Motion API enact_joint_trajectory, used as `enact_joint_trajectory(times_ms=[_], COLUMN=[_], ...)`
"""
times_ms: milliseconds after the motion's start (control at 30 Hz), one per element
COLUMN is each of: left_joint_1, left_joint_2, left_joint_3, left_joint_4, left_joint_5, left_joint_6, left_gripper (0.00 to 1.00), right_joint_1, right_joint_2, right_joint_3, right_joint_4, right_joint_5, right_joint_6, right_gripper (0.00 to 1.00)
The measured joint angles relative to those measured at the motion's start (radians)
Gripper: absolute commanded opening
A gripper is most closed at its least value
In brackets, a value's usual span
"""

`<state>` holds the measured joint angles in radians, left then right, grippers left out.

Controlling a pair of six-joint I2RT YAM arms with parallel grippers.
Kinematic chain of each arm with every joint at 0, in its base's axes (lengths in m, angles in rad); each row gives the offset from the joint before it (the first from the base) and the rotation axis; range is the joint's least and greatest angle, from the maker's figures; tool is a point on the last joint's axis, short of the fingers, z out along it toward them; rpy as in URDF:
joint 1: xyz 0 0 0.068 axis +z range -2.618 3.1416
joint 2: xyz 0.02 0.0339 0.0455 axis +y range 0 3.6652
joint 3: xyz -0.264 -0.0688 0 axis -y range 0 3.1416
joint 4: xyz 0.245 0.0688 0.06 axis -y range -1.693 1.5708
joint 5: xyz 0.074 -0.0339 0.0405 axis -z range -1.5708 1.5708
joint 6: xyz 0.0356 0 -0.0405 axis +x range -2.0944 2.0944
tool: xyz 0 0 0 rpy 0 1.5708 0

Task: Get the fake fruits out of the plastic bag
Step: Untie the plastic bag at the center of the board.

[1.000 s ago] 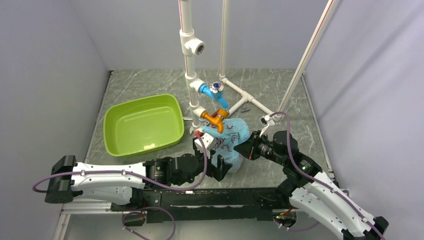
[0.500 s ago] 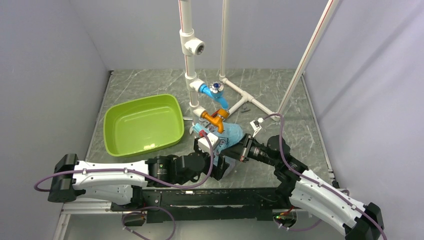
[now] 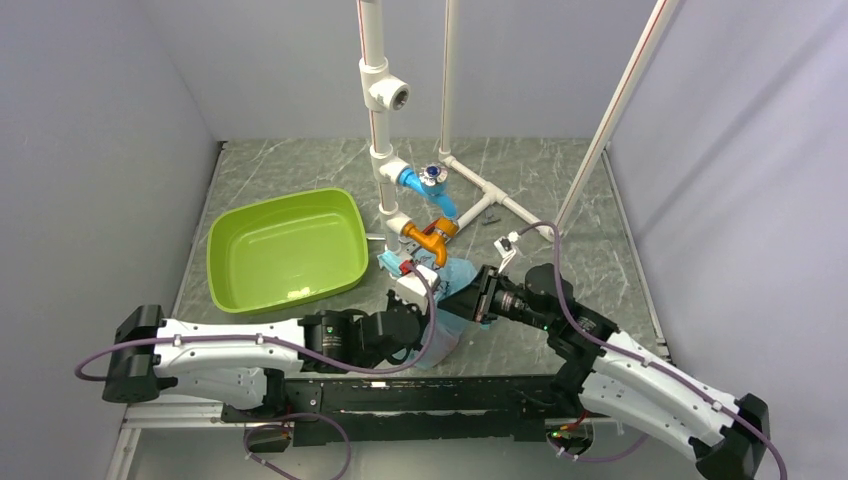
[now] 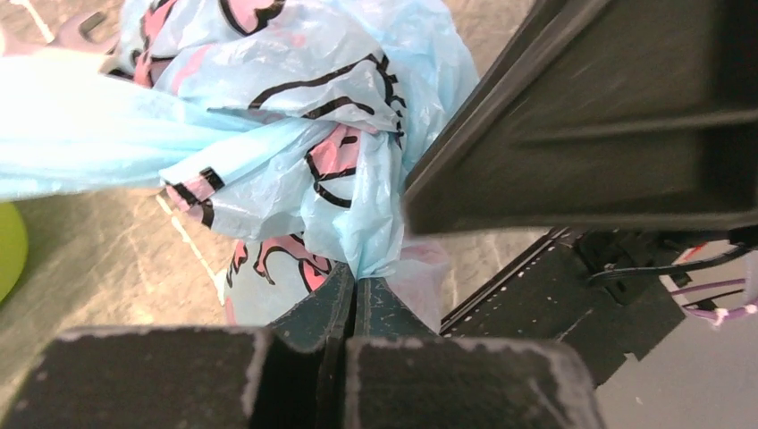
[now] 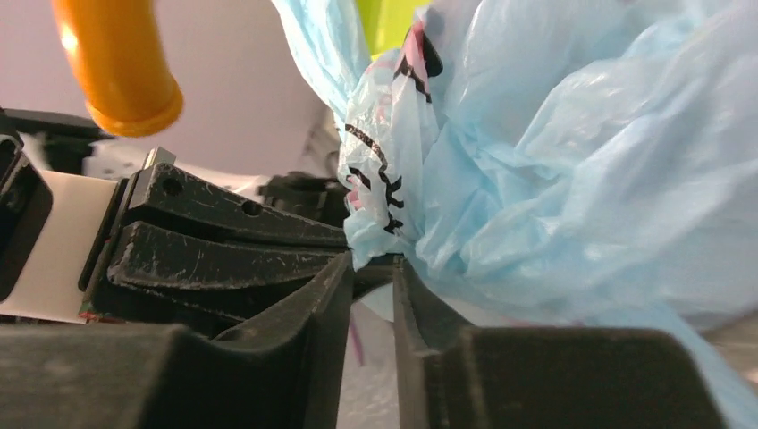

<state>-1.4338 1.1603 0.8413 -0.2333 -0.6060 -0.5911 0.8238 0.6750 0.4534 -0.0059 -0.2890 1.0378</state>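
The light-blue plastic bag [image 3: 456, 277] with pink-and-black motifs hangs crumpled between my two grippers, just in front of the orange pipe fitting. My left gripper [image 3: 441, 322] is shut, and in the left wrist view its tips [image 4: 356, 284] pinch a fold of the bag [image 4: 295, 107]. My right gripper [image 3: 472, 297] reaches in from the right. In the right wrist view its fingers [image 5: 371, 268] stand a little apart, and the bag [image 5: 572, 161] rests against the tips without being pinched. The fake fruits are hidden.
A lime-green tub [image 3: 285, 250] sits to the left on the marble tabletop. A white pipe frame [image 3: 380, 150] with a blue valve [image 3: 425, 185] and an orange fitting [image 3: 430, 238] stands right behind the bag. The two grippers are very close together.
My left gripper has shut on a fold of the bag. My right gripper moved left with the bag, then parted its fingers. The bag now sits lower and more bunched.
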Motion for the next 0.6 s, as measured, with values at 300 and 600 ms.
enact_joint_trajectory(times_ms=[300, 600], left_joint_1=[0.003, 0.003], left_joint_2=[-0.127, -0.177], left_joint_3=[-0.108, -0.187], left_joint_4=[-0.025, 0.043], left_joint_5=[-0.02, 0.01], left_joint_6=[-0.042, -0.061], left_gripper=[0.0, 0.0], right_joint_1=[-0.03, -0.061], right_joint_2=[-0.098, -0.029], right_joint_3=[0.207, 0.192], right_joint_4=[-0.383, -0.286], right_joint_5=[0.273, 0.1], right_joint_6=[-0.351, -0.523], right_gripper=[0.6, 0.73])
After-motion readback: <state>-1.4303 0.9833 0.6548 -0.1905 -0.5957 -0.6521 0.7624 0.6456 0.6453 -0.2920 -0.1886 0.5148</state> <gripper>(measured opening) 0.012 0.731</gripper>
